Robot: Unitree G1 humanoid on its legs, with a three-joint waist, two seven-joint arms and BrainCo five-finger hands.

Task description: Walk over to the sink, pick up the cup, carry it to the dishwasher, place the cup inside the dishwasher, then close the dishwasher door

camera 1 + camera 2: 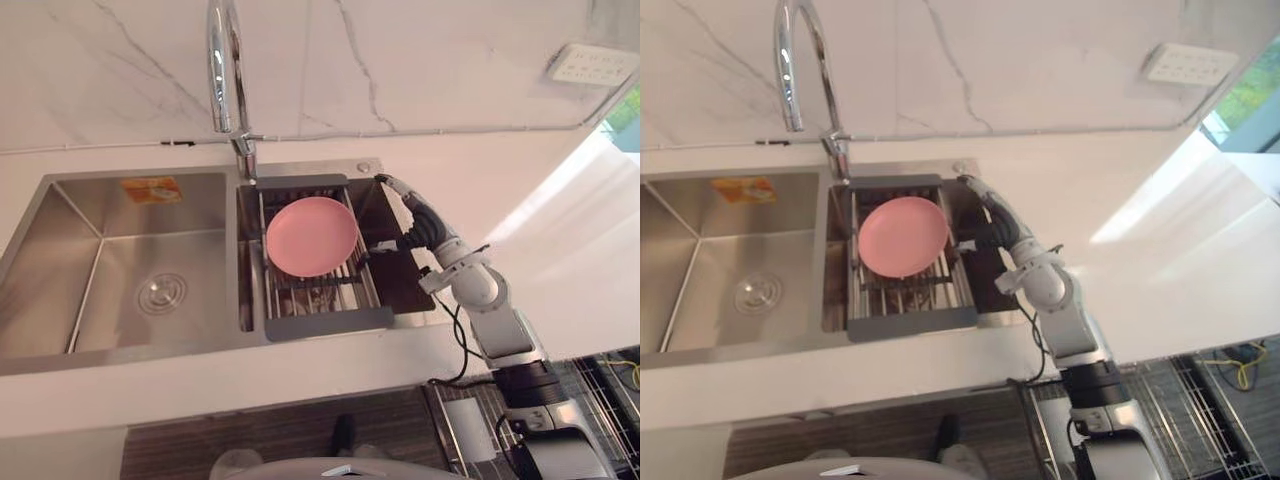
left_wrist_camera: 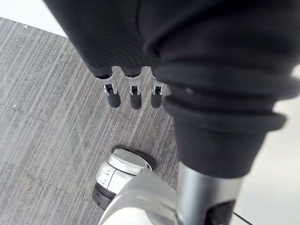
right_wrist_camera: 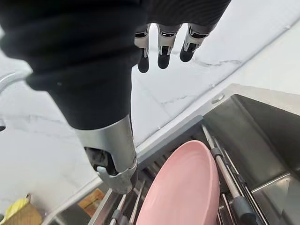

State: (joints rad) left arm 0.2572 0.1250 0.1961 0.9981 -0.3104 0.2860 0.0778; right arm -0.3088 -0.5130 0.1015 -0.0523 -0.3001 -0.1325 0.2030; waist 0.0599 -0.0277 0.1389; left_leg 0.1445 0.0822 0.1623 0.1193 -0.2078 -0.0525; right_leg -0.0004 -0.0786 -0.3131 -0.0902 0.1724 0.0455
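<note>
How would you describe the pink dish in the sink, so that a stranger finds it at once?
Find the steel double sink set in the white counter. Its right basin, by the tall tap, holds a wire rack with grey ends. On that rack rests the plate: round and pink amid grey metal.

R arm [image 1: 490, 310] stretched fwd from lower right, elbow bent. Right hand [image 1: 405, 205] palm facing left, fingers [image 3: 161, 47] straight, relaxed. Left hand [image 2: 136, 93] hangs low, fingers loose, nothing held.
</note>
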